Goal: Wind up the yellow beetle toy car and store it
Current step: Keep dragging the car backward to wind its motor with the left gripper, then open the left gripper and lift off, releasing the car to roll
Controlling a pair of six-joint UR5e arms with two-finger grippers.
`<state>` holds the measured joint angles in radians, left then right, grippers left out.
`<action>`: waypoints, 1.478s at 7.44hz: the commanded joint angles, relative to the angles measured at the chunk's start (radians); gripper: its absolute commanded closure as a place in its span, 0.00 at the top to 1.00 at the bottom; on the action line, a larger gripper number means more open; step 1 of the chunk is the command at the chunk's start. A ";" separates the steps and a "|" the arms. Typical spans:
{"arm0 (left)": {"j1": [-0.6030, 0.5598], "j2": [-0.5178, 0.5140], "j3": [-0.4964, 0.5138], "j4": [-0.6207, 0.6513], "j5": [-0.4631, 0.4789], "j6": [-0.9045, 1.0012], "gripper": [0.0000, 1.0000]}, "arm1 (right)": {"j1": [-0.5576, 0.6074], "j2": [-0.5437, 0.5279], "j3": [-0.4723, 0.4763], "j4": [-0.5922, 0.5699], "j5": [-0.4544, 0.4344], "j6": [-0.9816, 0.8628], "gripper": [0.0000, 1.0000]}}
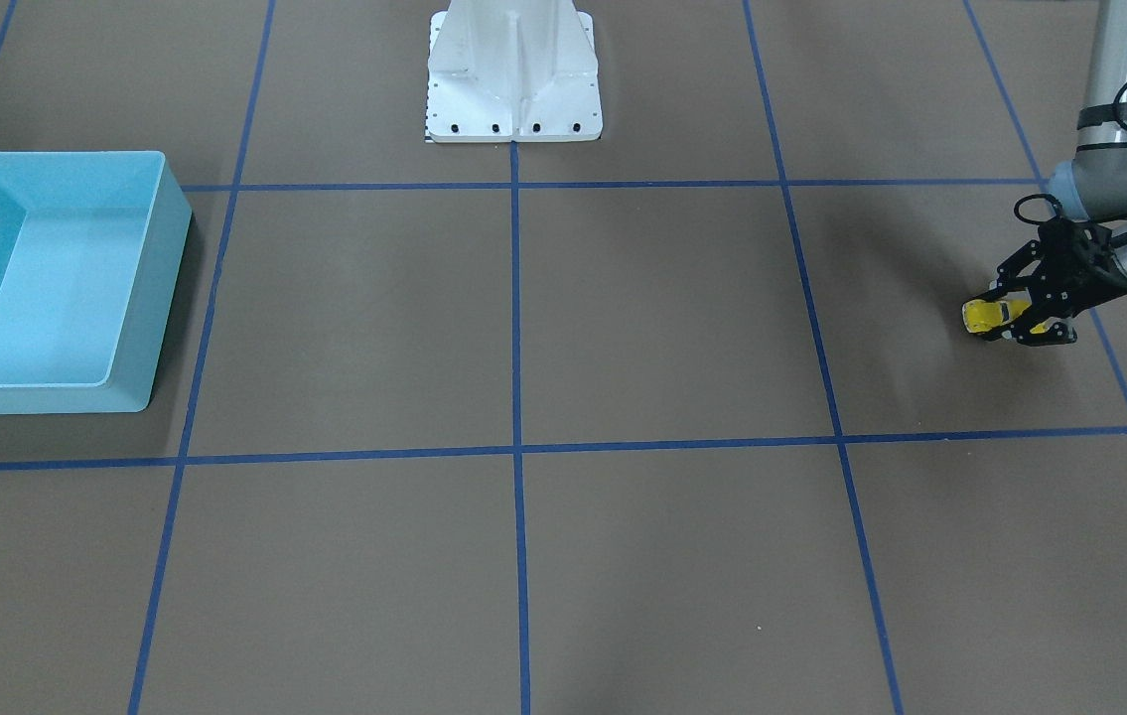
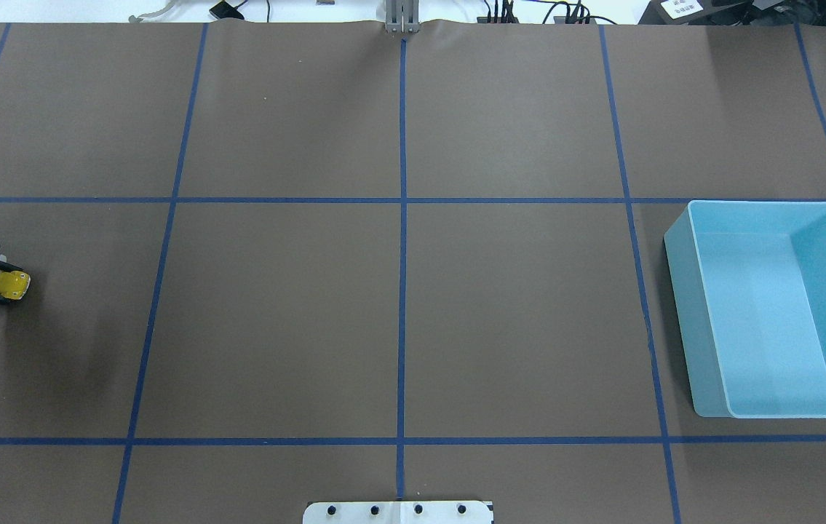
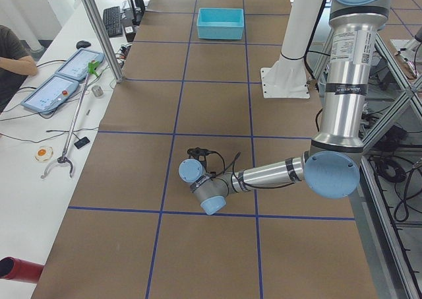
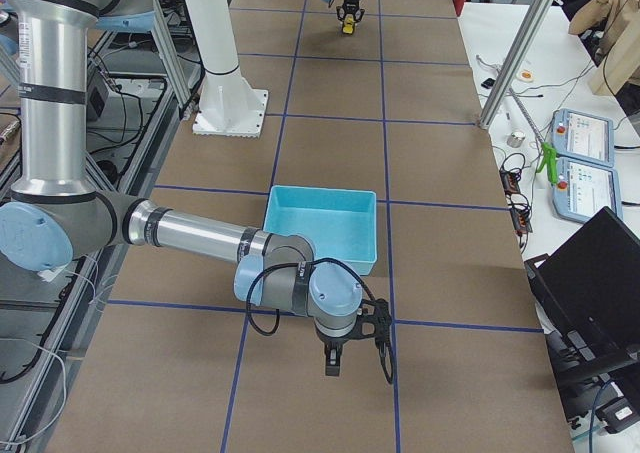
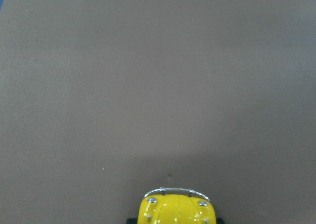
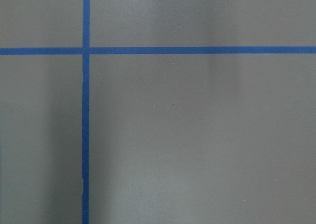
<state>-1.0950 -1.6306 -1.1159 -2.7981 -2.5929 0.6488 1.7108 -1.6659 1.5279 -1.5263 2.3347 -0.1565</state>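
Located the yellow toy car [image 2: 5, 282] at the far left end of the worktop [image 2: 398, 320], close to its edge, nose turned toward the middle. Found it pinched across the body by the left claw [image 1: 1010, 318], closed on its sides, with the forearm lying low and nearly level. Could not settle from any view whether the wheels touched the worktop or hung just clear of it. Saw only the bonnet and front bumper in the left wrist view.

Noted the blue bin [image 2: 693, 313] at the opposite end, open side up, well apart from the car. Noted the right claw [image 4: 358, 365] in the right-end view only, low over the worktop just beside the bin; could not tell whether open or closed.

Judged the storing not yet done, and the winding unproven.

Recorded these hazards:
- Expected no winding from a pull-back made with the wheels lifted.
- Expected a slip of the glossy shell between the fingers under downward pressure, given so small a gripping surface.
- Feared a run over the near edge on release with the nose off line.
- Feared a drop short of the bin during the long carry across the worktop.
- Flagged possible contact with the right claw near the bin on arrival.
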 commanded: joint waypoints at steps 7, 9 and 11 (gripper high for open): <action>-0.042 0.000 0.015 -0.008 -0.016 -0.001 1.00 | 0.000 0.000 0.002 0.000 0.000 0.002 1.00; -0.052 0.000 0.016 -0.006 -0.021 -0.001 1.00 | 0.000 0.000 0.000 0.000 0.000 0.002 1.00; -0.060 0.000 0.015 -0.008 -0.023 -0.001 1.00 | 0.000 0.000 0.002 0.000 0.000 0.002 1.00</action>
<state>-1.1483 -1.6306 -1.1002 -2.8044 -2.6140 0.6475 1.7104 -1.6659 1.5282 -1.5263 2.3347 -0.1549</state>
